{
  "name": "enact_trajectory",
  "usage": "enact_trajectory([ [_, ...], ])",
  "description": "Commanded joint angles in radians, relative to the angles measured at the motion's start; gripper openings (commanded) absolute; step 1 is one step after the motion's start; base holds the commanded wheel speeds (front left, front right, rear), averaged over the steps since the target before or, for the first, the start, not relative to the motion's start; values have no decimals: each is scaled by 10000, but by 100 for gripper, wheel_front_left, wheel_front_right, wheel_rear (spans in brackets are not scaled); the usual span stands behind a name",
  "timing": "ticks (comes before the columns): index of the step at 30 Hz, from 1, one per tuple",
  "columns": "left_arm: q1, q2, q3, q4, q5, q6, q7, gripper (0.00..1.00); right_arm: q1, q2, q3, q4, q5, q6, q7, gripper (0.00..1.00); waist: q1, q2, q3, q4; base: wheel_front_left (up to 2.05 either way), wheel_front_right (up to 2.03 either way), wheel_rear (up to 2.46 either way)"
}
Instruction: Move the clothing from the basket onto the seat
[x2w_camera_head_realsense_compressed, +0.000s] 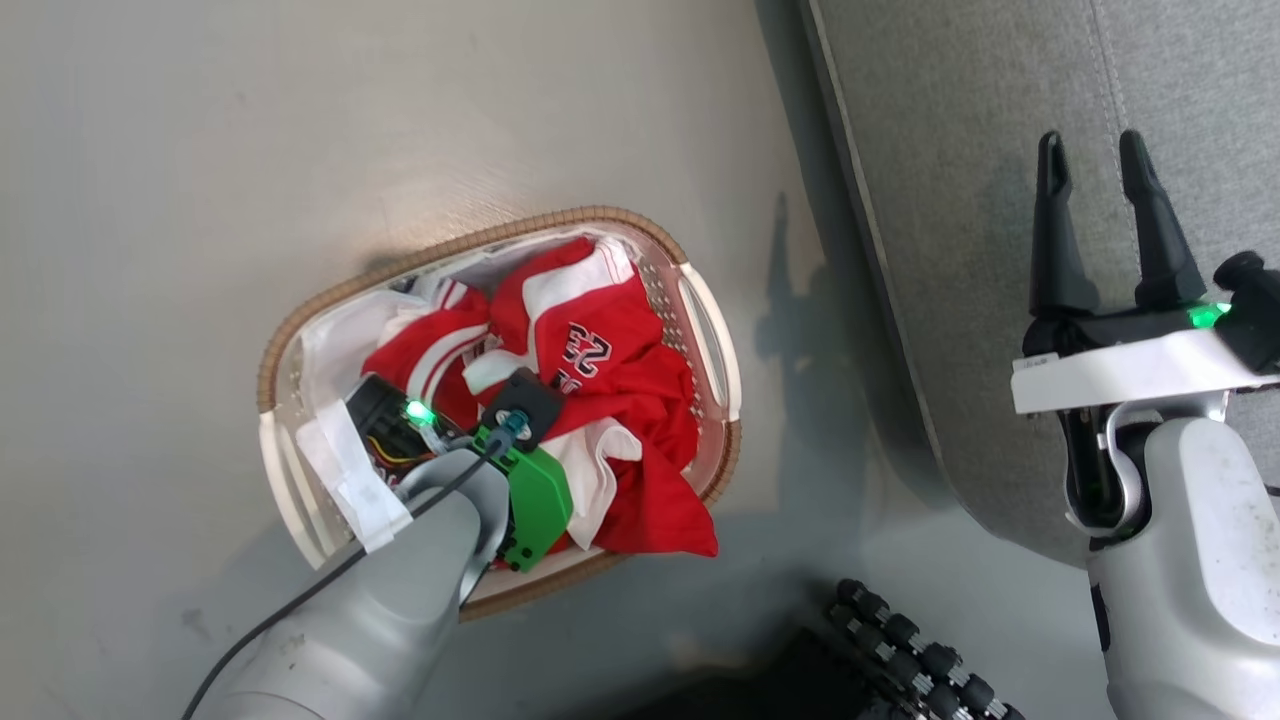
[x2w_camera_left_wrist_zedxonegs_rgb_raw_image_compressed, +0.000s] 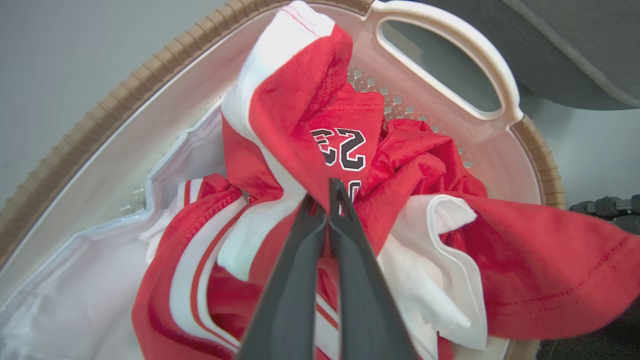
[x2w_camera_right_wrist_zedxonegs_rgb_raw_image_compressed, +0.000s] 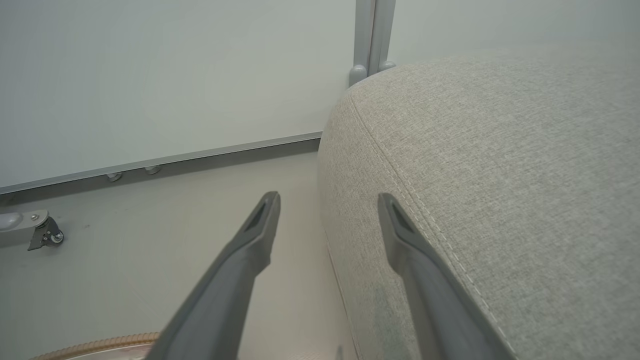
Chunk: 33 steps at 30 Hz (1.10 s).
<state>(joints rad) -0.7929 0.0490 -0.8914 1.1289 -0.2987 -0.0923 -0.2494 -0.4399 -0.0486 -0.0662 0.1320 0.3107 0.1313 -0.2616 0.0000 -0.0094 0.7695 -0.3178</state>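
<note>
Clamps a thin fold of clothing inside the basket with narrowed left end effector — may slip when lifted.

You've got one basket and one seat. Two grippers: left gripper, right gripper. The clothing is too bunched to count.

"23" on the clothing

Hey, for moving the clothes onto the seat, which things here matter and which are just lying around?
Part of the job: clothing, basket, seat, left gripper closed on the clothing, right gripper open at the seat's edge.
Just there: white liner sheet, floor, caster, black ridged roller.
</note>
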Motion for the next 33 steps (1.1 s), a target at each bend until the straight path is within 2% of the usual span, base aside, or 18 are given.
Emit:
enact_trajectory([
  [1,211,28,-103,-169,-42,-21,-90,0,212,-33,-45,104,-156,-8,-51,100,0,94,-830,481,0,0,0],
  [10,628,34,-401,-1948,172,214,-169,0,914,-38,-348,472,-927,-8,-51,100,0,94,-2837,1503,0,0,0],
  [15,741,389,-436,-3074,498,160,-167,0,1358,-38,-434,621,-1277,-8,-51,100,0,94,-3990,1986,0,0,0],
  [24,-177,1604,-518,-4713,1066,-64,-167,0,2138,-39,-216,868,-1571,-8,-51,100,0,94,-5792,2467,0,0,0],
  [33,-1514,2958,-306,-6415,1258,-193,349,0,2226,-36,443,978,-1422,-8,-53,100,0,94,-6602,2505,0,0,0],
])
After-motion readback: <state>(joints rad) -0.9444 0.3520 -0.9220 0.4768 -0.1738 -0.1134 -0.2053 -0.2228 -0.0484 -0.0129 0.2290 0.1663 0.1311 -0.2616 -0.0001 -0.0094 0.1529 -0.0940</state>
